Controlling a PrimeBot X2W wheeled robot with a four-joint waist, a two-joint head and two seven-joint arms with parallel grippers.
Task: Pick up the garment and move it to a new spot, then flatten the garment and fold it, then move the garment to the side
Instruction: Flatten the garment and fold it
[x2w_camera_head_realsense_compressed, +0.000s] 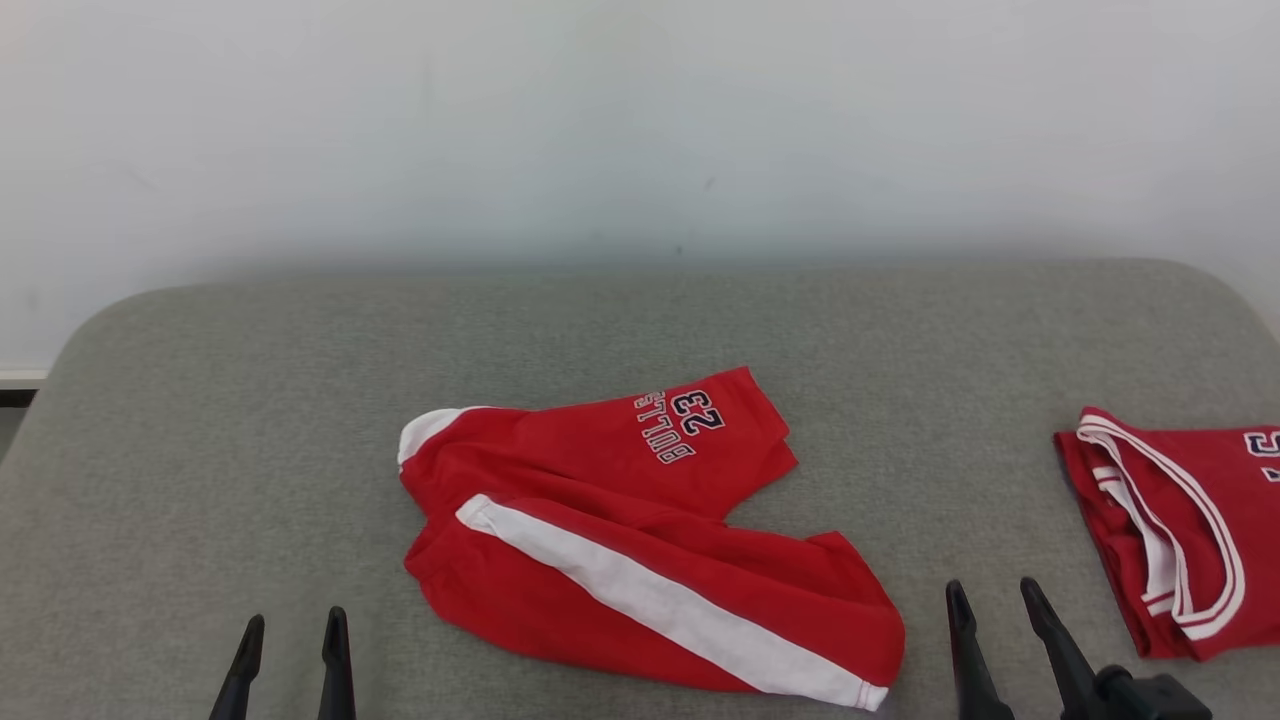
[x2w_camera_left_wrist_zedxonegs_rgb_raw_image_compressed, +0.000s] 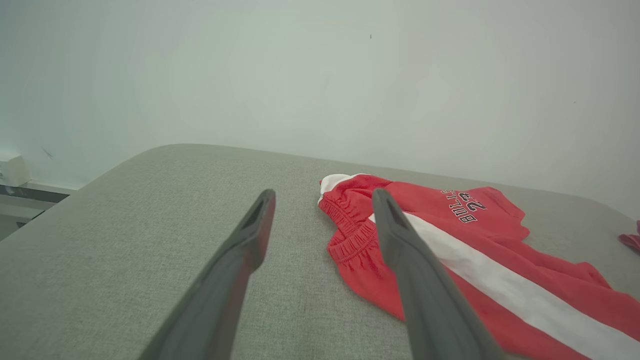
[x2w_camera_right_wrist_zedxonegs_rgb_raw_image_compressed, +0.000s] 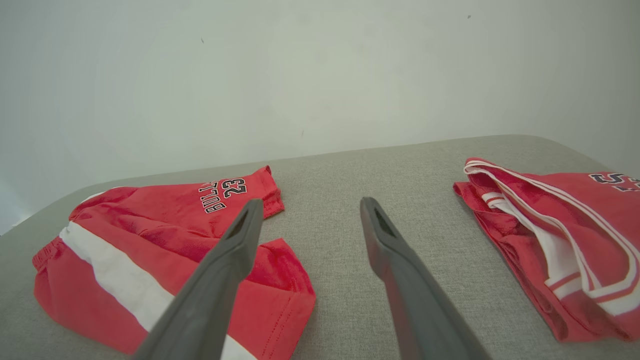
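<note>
I see the shorts (x2w_camera_head_realsense_compressed: 640, 530) lying on the table (x2w_camera_head_realsense_compressed: 200, 420). Right of the shorts, well apart, lies a jersey (x2w_camera_head_realsense_compressed: 1200, 520). My left gripper (x2w_camera_head_realsense_compressed: 295, 616) is left of the shorts, my right gripper (x2w_camera_head_realsense_compressed: 992, 584) just right of them.

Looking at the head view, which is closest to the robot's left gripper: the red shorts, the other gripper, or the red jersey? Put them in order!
From the left gripper, at the lower left:
1. Red shorts, just to its right, in the middle.
2. Right gripper, past the shorts, at the lower right.
3. Red jersey, at the far right edge.
</note>
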